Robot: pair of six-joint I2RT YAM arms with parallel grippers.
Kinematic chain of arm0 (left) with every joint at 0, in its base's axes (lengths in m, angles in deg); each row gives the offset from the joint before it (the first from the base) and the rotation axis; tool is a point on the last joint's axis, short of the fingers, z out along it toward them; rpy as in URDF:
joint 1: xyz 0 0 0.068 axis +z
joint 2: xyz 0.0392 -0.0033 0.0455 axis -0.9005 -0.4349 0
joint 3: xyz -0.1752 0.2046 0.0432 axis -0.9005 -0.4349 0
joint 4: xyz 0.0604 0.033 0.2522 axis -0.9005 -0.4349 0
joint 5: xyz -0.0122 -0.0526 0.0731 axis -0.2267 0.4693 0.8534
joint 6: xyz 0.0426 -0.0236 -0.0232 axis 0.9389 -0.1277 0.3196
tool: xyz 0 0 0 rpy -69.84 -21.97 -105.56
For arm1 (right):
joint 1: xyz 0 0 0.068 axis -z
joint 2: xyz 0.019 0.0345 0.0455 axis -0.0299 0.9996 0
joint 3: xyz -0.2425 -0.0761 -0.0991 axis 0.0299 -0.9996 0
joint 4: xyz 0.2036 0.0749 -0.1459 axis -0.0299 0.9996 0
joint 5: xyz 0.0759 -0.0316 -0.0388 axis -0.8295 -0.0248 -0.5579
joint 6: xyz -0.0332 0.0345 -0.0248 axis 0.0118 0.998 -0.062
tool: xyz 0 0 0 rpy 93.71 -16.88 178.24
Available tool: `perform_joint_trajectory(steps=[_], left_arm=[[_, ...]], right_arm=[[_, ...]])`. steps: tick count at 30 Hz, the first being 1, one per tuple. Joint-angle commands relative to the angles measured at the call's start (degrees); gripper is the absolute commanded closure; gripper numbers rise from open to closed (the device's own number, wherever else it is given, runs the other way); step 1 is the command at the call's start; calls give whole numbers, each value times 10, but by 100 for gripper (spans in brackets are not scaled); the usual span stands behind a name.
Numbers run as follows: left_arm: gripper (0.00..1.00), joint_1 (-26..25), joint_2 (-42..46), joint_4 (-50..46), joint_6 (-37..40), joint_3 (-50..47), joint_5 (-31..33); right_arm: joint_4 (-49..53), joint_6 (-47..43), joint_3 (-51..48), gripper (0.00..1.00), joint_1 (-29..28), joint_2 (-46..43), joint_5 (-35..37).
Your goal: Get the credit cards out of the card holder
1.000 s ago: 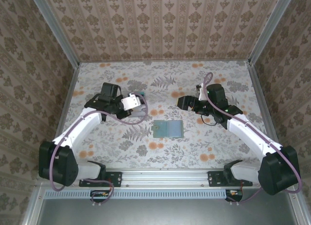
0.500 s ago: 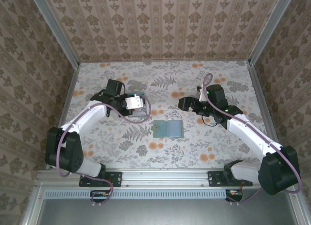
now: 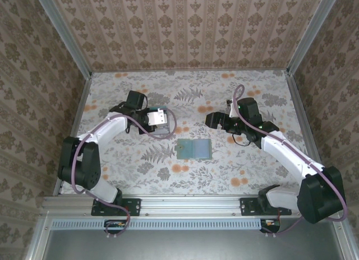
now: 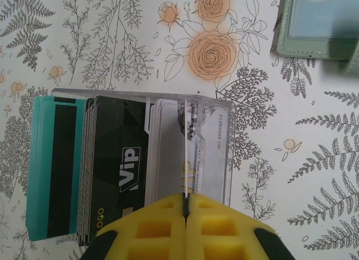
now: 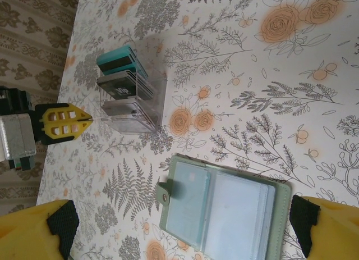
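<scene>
Left wrist view: what's the left gripper (image 4: pixel 186 206) doing?
Clamping shut on one pale credit card (image 4: pixel 185 153), edge-on, long axis running straight away from the grip, lined up with the clear rack (image 4: pixel 226 153) left of the table's (image 4: pixel 269 176) middle.
And the card holder (image 5: pixel 224 206)?
Lying open mid-table, rightward; right gripper (image 5: pixel 182 220) is hovering farther back, spread wide, holding nothing.

1. The credit cards (image 4: pixel 112 164) stand upright on edge, packed side by side in a clear rack (image 4: pixel 224 136) left of the table's middle: teal ones with a dark band, black ones marked "Vip", then pale grey-white. One pale card is seen edge-on, pinched by the left gripper (image 4: pixel 186 206).
2. The card holder (image 3: pixel 193 149) lies flat and open at mid-table, nearer and right of the cards, inner panels up, grey-green rim.
</scene>
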Motion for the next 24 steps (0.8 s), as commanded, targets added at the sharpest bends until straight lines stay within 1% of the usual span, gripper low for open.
perform_joint_trajectory(steps=[1, 8, 9, 10, 11, 12, 15, 17, 21, 22, 24], left_arm=[[100, -1, -10, -10, 16, 18, -1], [100, -1, -19, -14, 15, 22, 6], [95, -1, -19, -14, 17, 24, 7], [86, -1, -21, -14, 17, 26, 9], [81, -1, -22, -15, 19, 27, 10], [73, -1, -22, -14, 20, 28, 12], [71, -1, -22, -15, 20, 31, 16], [67, 0, -20, -7, 15, 28, 15], [63, 1, -12, 3, -7, 31, 8], [61, 2, -7, 13, -22, 31, 5], [49, 7, 8, 42, -60, 27, 1]], right_arm=[[-1, 1, 8, 0, 1, 5, 0], [-6, 2, 8, 0, 1, 11, -4], [-6, 1, 9, 0, 1, 12, -4], [-6, 1, 9, 0, 1, 13, -5], [-6, 1, 10, 0, 1, 14, -5], [-6, 1, 10, 0, 1, 13, -6], [-5, 1, 11, 0, 1, 15, -7], [-6, 1, 11, 0, 1, 16, -6], [-4, 1, 12, 0, 1, 17, -8], [-3, -1, 12, 0, 1, 17, -7], [2, -5, 15, 0, 2, 16, -6]])
